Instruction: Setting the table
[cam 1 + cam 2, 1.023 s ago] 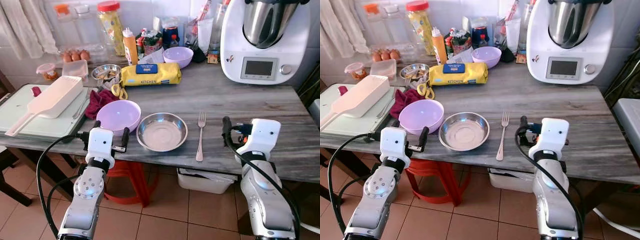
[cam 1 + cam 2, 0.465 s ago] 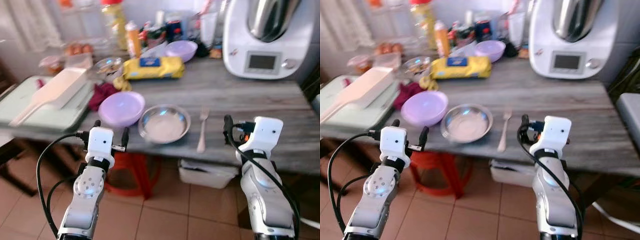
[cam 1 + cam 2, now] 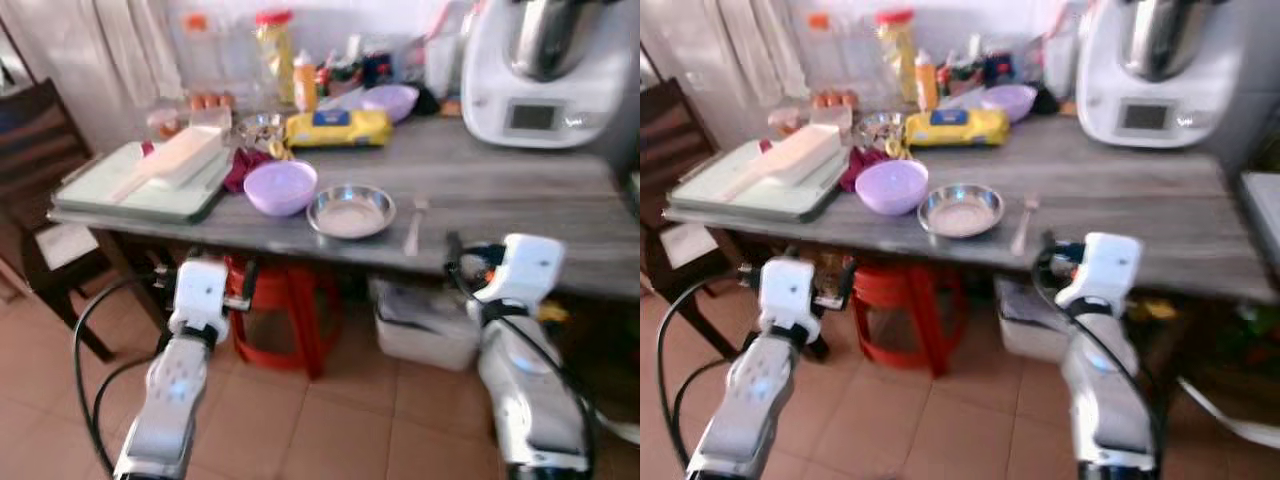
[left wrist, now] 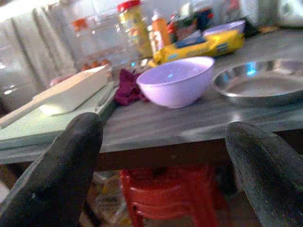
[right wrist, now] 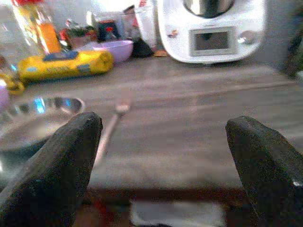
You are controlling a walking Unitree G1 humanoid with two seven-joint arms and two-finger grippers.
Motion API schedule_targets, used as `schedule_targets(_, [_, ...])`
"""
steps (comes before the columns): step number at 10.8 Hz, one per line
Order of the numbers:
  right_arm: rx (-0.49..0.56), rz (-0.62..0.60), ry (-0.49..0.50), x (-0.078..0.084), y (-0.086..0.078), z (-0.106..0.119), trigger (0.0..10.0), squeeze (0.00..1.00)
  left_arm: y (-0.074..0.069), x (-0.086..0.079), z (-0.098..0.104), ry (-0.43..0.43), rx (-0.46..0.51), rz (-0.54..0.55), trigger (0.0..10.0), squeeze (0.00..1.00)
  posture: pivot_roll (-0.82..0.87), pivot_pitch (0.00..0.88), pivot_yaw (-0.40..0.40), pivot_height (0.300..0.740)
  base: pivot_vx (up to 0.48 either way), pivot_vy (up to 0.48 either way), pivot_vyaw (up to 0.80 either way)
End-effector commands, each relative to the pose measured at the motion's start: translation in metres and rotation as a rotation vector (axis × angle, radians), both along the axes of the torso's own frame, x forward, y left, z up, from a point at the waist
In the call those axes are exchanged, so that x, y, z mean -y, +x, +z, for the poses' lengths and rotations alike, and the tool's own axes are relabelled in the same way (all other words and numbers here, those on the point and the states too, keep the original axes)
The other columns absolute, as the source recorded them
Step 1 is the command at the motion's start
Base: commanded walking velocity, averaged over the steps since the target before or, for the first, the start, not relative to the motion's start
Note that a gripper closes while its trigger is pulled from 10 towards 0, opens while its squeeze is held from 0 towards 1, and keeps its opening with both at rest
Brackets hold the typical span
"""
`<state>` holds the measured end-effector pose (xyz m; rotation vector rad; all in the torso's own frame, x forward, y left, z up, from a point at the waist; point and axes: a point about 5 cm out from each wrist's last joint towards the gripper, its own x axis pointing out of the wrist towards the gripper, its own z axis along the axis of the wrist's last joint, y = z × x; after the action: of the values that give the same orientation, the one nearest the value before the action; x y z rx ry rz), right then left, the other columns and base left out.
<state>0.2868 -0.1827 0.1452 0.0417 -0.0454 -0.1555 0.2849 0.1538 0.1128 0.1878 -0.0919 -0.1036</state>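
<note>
On the grey wooden table [image 3: 520, 205] a light purple bowl [image 3: 281, 187] stands beside a shallow steel bowl [image 3: 351, 211], and a fork [image 3: 414, 226] lies to the right of the steel one. Both arms are held out low, short of the table's front edge. My left gripper [image 3: 218, 268] is open and empty; in its wrist view the purple bowl [image 4: 176, 80] and steel bowl [image 4: 260, 86] lie ahead between the fingers [image 4: 61, 175]. My right gripper [image 3: 462, 262] is also open and empty, facing the fork [image 5: 110, 130].
A green tray [image 3: 95, 195] with a white scoop [image 3: 170, 165] sits at the table's left. At the back are a yellow pack [image 3: 338, 127], a second purple bowl [image 3: 390, 100], jars and a white kitchen machine [image 3: 545, 70]. A red stool [image 3: 285, 300] and white bin [image 3: 425, 325] stand underneath; a dark chair [image 3: 40, 150] is left.
The whole view has pulled back, so the table now looks farther and higher. Both grippers sit back from its front edge instead of at it. Things on the table have not moved.
</note>
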Motion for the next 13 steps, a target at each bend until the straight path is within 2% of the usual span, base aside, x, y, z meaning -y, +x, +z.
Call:
schedule_targets(1, [0.001,0.013,0.01,-0.006,0.003,0.002,10.0,0.25,0.0,-0.006,-0.002,0.018,-0.011,0.005,10.0,0.0,-0.05,0.0,0.086,0.74,-0.386,0.0,0.0])
schedule_targets(4, [0.0,0.004,0.021,-0.005,0.005,0.001,10.0,0.25,0.0,-0.006,-0.002,0.022,-0.008,-0.005,10.0,0.0,-0.04,0.0,0.087,0.74,-0.376,0.0,0.0])
schedule_targets(6, [-0.005,0.018,0.022,-0.008,0.005,-0.001,10.0,0.0,0.0,-0.006,-0.001,0.024,-0.006,-0.011,10.0,0.0,-0.04,0.0,0.087,0.74,-0.343,0.0,0.0])
schedule_targets(9, [-0.039,0.014,0.024,-0.008,0.008,-0.005,10.0,0.0,-0.003,0.003,0.003,-0.051,0.012,-0.107,10.0,0.0,-0.04,0.0,0.085,0.74,0.0,0.0,0.0])
schedule_targets(10, [-0.037,0.014,0.01,-0.008,0.008,-0.005,10.0,0.0,-0.003,0.006,0.004,-0.048,0.015,-0.134,10.0,0.0,-0.04,0.0,0.086,0.74,0.0,0.0,0.0])
schedule_targets(11, [-0.04,0.028,0.053,-0.011,0.008,-0.006,10.0,0.0,-0.002,0.01,0.008,-0.063,0.028,-0.151,10.0,0.0,-0.04,0.0,0.086,0.74,0.0,0.0,0.0])
schedule_targets(13, [-0.045,0.031,0.059,-0.01,0.007,-0.008,10.0,0.0,-0.003,0.015,0.007,-0.081,0.019,-0.186,10.0,0.0,-0.04,0.0,0.087,0.74,0.0,0.0,0.0])
